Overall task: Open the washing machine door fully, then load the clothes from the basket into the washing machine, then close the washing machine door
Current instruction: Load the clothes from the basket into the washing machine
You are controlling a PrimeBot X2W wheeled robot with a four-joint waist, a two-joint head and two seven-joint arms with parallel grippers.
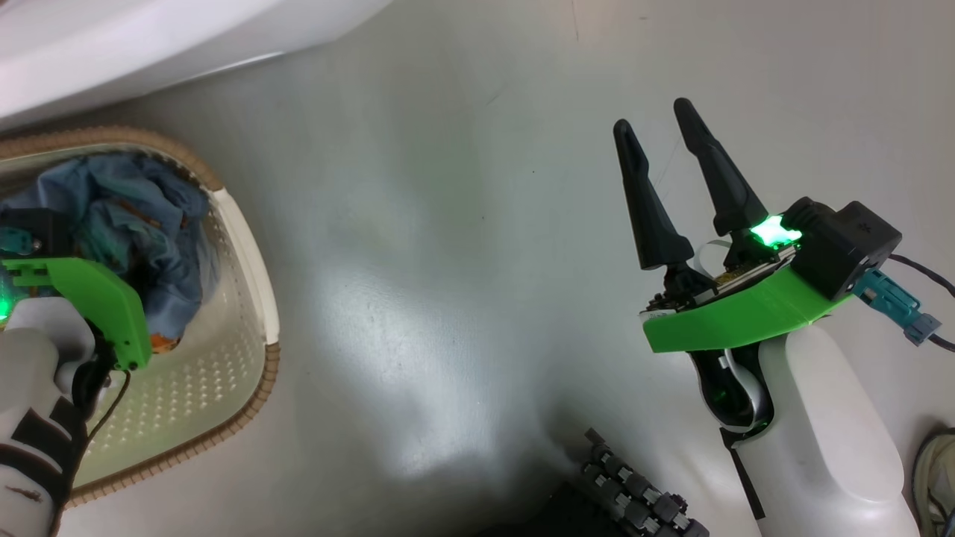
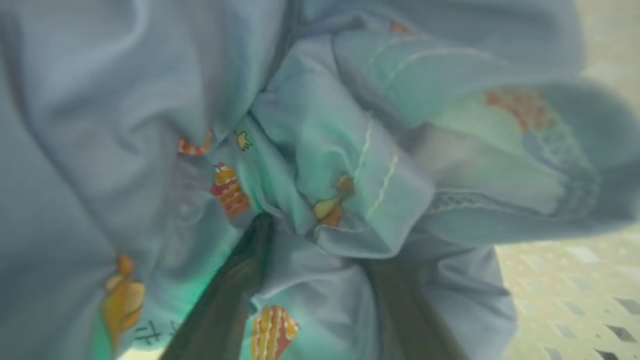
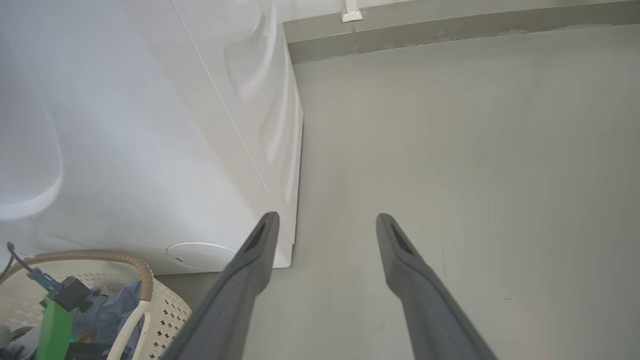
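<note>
The clothes (image 1: 149, 216), light blue with small orange figures, lie bunched in the cream perforated basket (image 1: 250, 261) at the left. My left arm's green bracket (image 1: 82, 291) hangs over them. In the left wrist view my left gripper (image 2: 320, 235) is pushed into the clothes (image 2: 325, 125), its jaws apart with a fold of fabric between them and one tip buried. My right gripper (image 1: 653, 118) stands open and empty over bare floor at the right. The white washing machine (image 3: 150, 125) rises behind the basket (image 3: 165, 310); its door is out of view.
Grey floor (image 1: 448, 261) stretches between basket and right arm. My base's black rollers (image 1: 634, 492) sit at the bottom edge, with a shoe (image 1: 936, 477) at the lower right corner. A grey skirting (image 3: 450, 30) runs along the wall beyond the machine.
</note>
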